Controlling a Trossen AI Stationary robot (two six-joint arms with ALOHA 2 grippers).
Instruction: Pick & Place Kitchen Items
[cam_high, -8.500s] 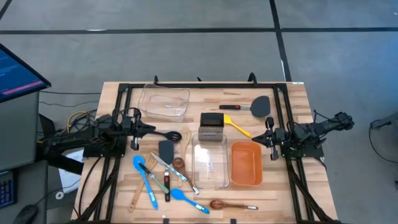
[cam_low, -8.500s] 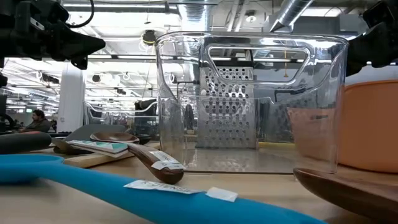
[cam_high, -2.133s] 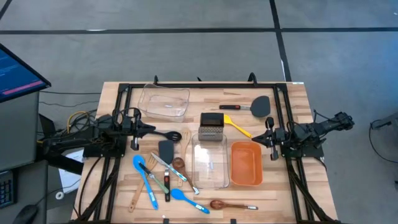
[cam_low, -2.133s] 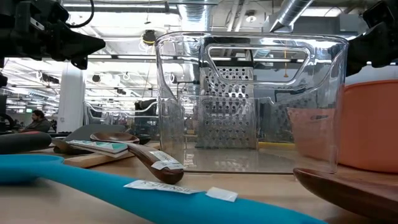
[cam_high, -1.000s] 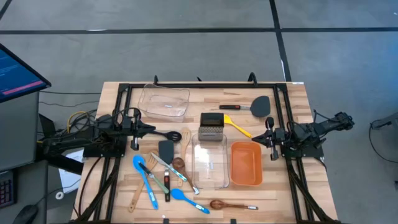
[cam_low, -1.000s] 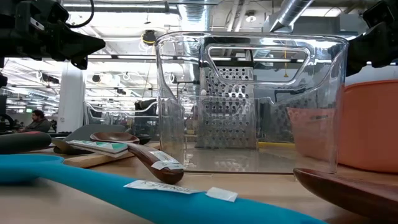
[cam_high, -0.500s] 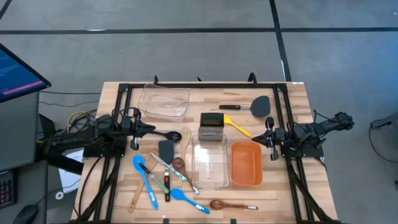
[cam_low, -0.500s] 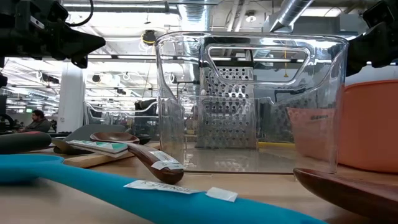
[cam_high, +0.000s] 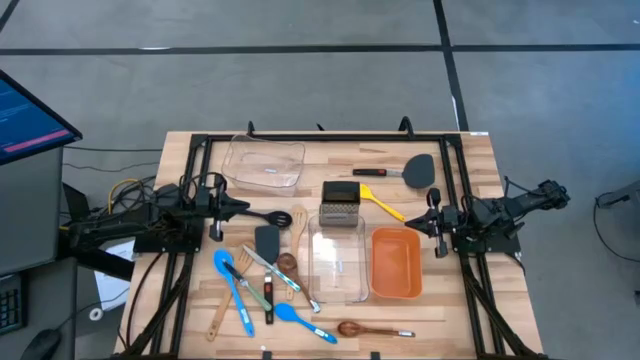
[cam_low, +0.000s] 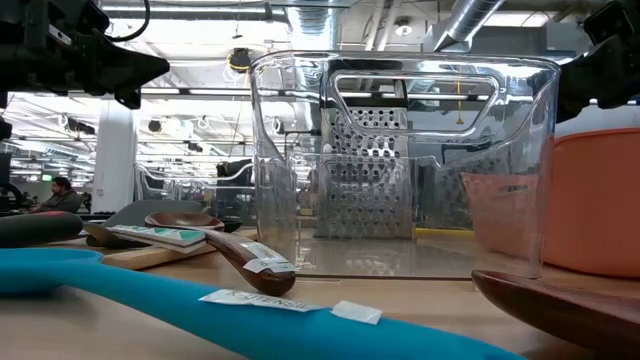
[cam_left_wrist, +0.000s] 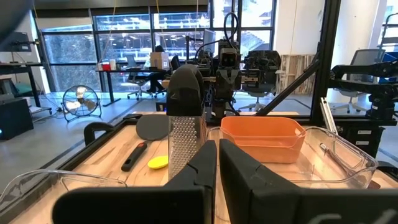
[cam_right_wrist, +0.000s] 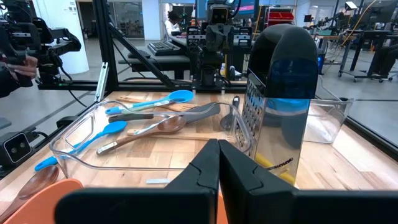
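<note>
Altogether one steel grater (cam_high: 340, 203), two clear bins (cam_high: 337, 262), both arms' fingers clenched empty

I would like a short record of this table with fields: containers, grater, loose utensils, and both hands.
containers: orange bin, clear bin beside it, second clear bin at the far left
grater: steel box grater, upright, just behind the middle clear bin
loose utensils: most lie left of the middle clear bin, none in any bin
left hand: shut, empty, at the table's left edge
right hand: shut, empty, at the right edge
</note>
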